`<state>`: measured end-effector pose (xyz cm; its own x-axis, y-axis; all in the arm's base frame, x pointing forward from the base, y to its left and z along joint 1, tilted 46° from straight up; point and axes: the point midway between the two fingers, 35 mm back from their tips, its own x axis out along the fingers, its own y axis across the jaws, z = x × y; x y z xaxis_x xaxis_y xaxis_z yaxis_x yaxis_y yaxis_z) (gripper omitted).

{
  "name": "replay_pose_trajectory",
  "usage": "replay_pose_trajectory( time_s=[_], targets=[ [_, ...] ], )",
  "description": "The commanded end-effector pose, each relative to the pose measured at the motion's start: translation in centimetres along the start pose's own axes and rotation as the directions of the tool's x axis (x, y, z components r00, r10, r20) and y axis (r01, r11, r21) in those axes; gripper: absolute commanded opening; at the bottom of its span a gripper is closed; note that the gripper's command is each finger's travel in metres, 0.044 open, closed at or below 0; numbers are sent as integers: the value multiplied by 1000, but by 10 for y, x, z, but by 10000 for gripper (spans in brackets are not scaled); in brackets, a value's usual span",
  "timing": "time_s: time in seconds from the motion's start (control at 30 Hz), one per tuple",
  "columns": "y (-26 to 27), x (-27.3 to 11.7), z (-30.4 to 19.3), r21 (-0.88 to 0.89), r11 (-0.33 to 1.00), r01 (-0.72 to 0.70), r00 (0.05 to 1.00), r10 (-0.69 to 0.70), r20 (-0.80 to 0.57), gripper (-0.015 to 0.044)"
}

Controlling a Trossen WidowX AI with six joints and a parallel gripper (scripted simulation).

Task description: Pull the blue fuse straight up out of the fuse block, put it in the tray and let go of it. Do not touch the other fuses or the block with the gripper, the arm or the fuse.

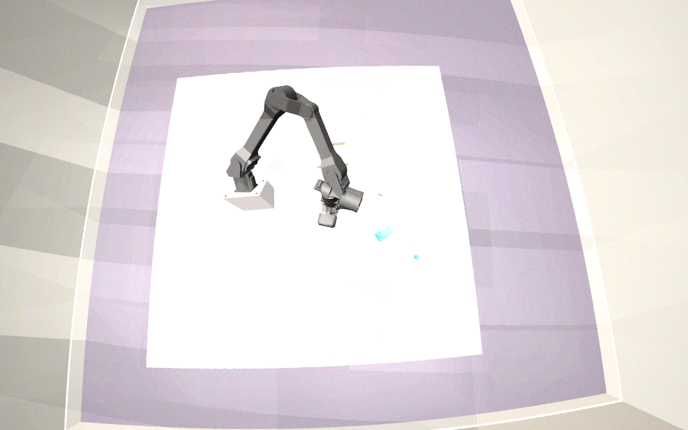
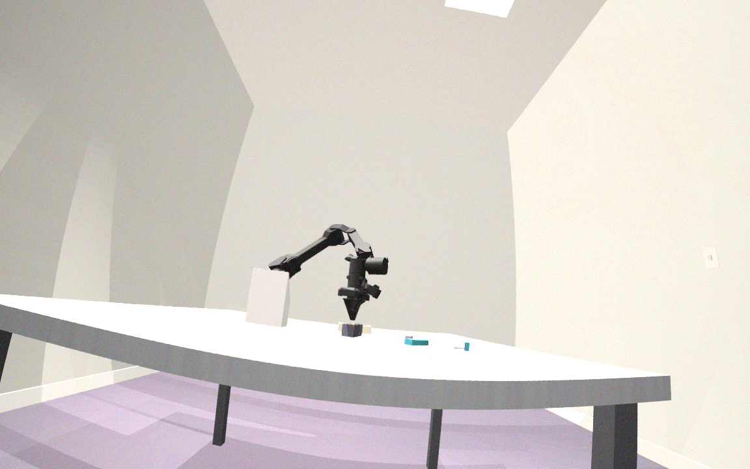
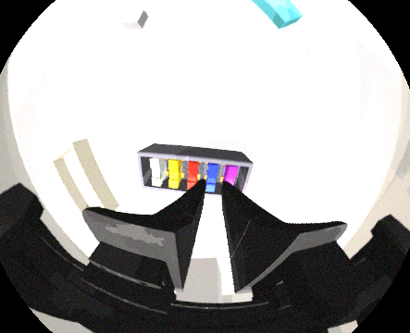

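Wrist view: the end effector hangs over the fuse block, its fingers set to a narrow gap and gripping nothing. The blue fuse stands seated in the block between the red fuse and the magenta fuse, lined up with the gap between the fingertips. The beige-walled tray lies on the white desk left of the block.

Gripper hangs over the fuse block, fingers narrowly parted, nothing held. Tips frame the blue fuse, seemingly without touching.
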<state>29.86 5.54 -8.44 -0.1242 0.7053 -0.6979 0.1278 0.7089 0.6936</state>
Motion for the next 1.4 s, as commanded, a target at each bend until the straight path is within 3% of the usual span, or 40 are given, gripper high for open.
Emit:
replay_pose_trajectory(
  time_s=[0.0,1.37],
  targets=[
    [1,7,-2,4,1000,-3,1000,3,-7,68],
    [0,18,-2,2,1000,-1,1000,1,-6,61]
  ],
)
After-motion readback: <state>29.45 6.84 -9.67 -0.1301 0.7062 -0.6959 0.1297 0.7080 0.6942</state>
